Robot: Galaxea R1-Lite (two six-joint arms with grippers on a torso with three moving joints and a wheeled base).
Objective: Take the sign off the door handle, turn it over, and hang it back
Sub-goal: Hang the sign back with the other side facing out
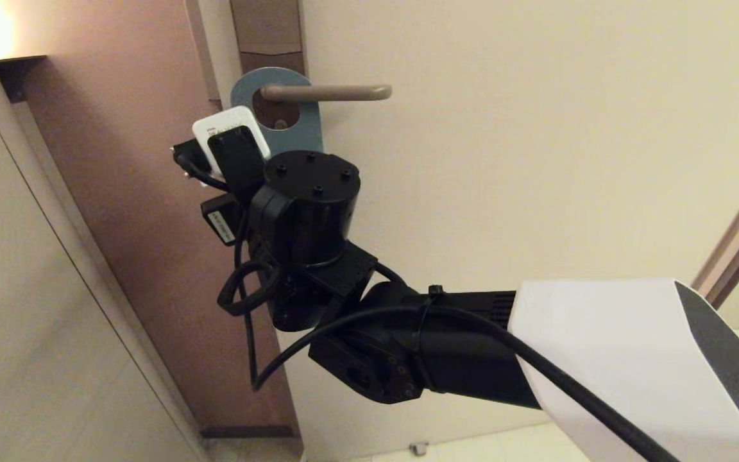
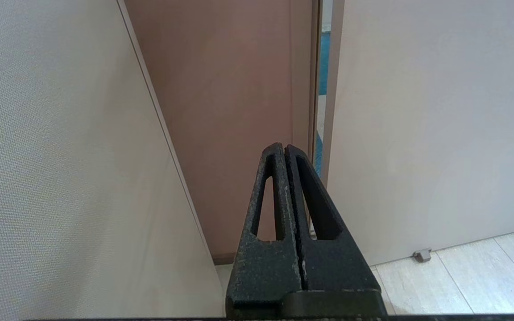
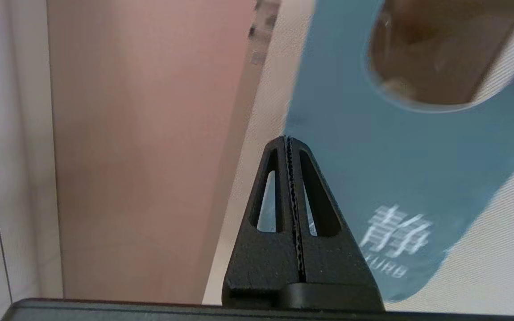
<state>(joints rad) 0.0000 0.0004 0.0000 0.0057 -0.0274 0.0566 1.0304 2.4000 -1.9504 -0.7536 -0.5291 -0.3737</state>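
Head view gives us the sign [image 1: 308, 131] hanging teal side out on the door handle [image 1: 328, 92], the rod passing through its oval hole. Our right gripper [image 3: 289, 140] sits raised close to the sign's edge, fingers pressed together with nothing between them. Our left gripper [image 2: 283, 147] is parked low near the door's foot, fingers likewise pinched together on nothing.
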